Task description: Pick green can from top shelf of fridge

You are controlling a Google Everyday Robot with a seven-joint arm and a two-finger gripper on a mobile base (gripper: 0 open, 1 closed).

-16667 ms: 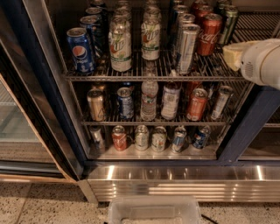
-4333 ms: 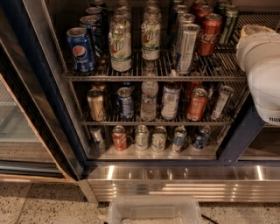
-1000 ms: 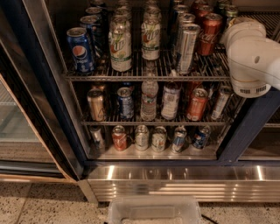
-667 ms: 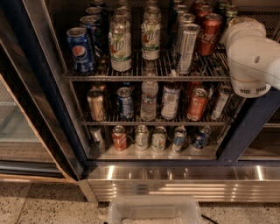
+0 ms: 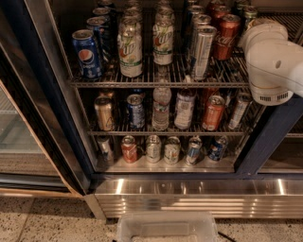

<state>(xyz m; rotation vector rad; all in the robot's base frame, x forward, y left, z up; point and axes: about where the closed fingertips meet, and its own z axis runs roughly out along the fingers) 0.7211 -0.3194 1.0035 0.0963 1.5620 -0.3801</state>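
Approach seems your step: on the top shelf [image 5: 106,81] of the fridge [image 5: 189,198], the green can [image 5: 249,14] stands just behind-right of the red Coca-Cola can [image 5: 226,37], the gripper [image 5: 258,24] right of that can, its opening you cannot tell; next, center it on the green can.

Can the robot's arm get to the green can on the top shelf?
Probably yes. The white arm is at the right end of the top shelf, covering most of the green can; only the red can stands beside it. The pincer is out of sight behind the arm.
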